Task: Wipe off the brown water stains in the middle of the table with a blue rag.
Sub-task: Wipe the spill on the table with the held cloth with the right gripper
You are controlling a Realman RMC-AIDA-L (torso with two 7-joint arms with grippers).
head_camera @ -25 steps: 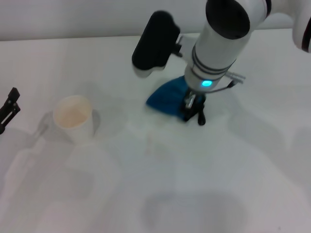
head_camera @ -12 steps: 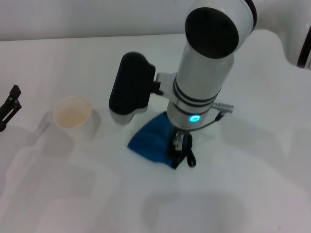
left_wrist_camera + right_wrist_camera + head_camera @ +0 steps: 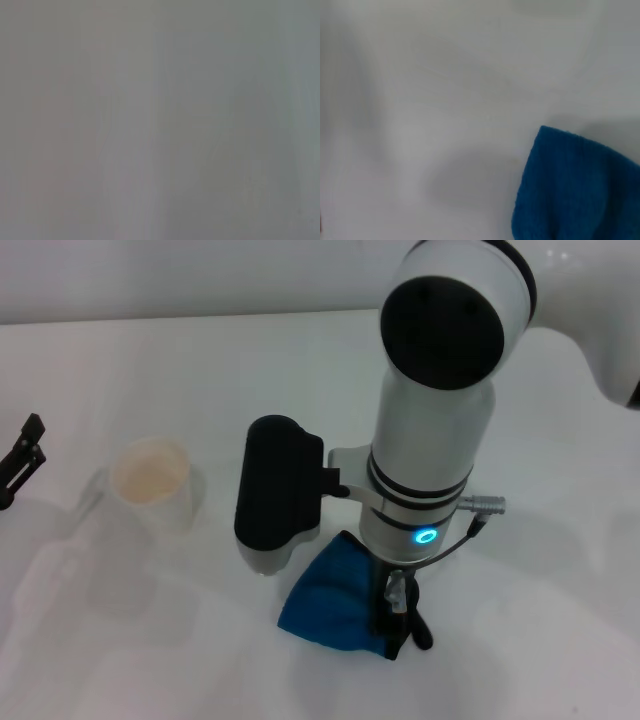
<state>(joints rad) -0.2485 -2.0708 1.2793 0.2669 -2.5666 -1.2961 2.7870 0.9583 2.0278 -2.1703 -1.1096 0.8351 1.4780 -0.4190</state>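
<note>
My right gripper (image 3: 402, 628) is shut on the blue rag (image 3: 330, 605) and presses it flat on the white table (image 3: 520, 640), near the front middle. The rag spreads out to the left of the dark fingers (image 3: 392, 632). It also shows in the right wrist view (image 3: 575, 185), lying on bare white tabletop (image 3: 420, 100). No brown water stains show in any view; the arm and the rag cover part of the table's middle. My left gripper (image 3: 20, 458) is parked at the far left edge.
A white paper cup (image 3: 152, 482) with a tan inside stands upright on the left of the table, apart from the rag. The right arm's large white body and black wrist block (image 3: 278, 495) hang over the table's middle. The left wrist view shows only plain grey.
My right gripper has dragged the blue rag across the table from the back middle toward the front edge. The cup and the left arm have not moved.
</note>
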